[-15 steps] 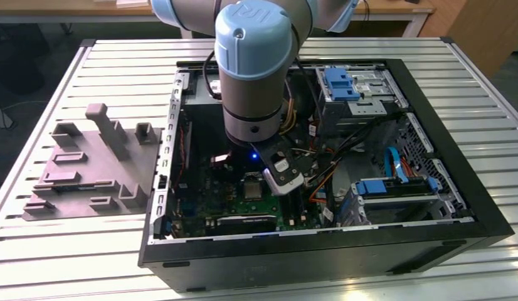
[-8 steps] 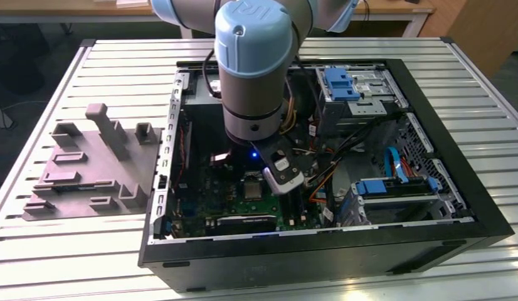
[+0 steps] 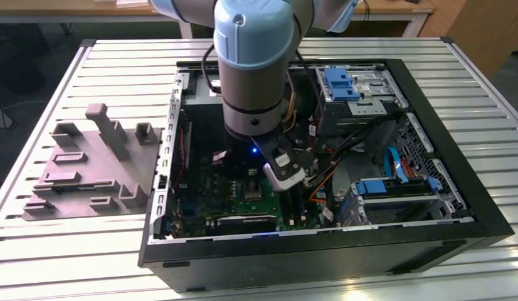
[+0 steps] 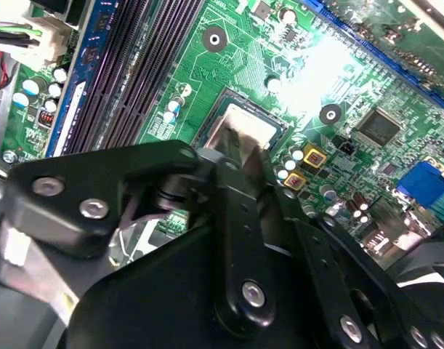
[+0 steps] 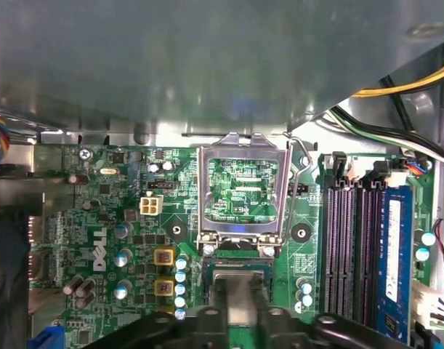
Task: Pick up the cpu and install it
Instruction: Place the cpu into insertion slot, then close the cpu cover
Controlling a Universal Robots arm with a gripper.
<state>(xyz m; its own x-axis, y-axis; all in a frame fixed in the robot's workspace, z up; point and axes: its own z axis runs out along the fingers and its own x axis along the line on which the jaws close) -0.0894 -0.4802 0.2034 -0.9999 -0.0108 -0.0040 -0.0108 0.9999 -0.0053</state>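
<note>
The cpu [image 4: 245, 125] is lying square in the motherboard socket [image 5: 237, 273], its dull silver top showing in both wrist views, with the socket's hinged metal frame [image 5: 242, 190] standing flipped up just beyond it. The pincer [image 4: 236, 149] is hovering right over the chip, its dark fingers [image 5: 220, 299] reaching down over its top, inside its edges; whether they are actually gripping or merely resting there I cannot tell. Around the socket, the green motherboard [image 5: 120, 218] is spreading out, with black memory slots [image 5: 352, 247] running beside it. In the exterior view, the arm [image 3: 252, 75] is reaching down into the open computer case [image 3: 326, 251], which is sitting on the slatted worktop [image 3: 58, 238], and a grey plastic fixture [image 3: 88, 169] is lying toward the exterior view's left.
</note>
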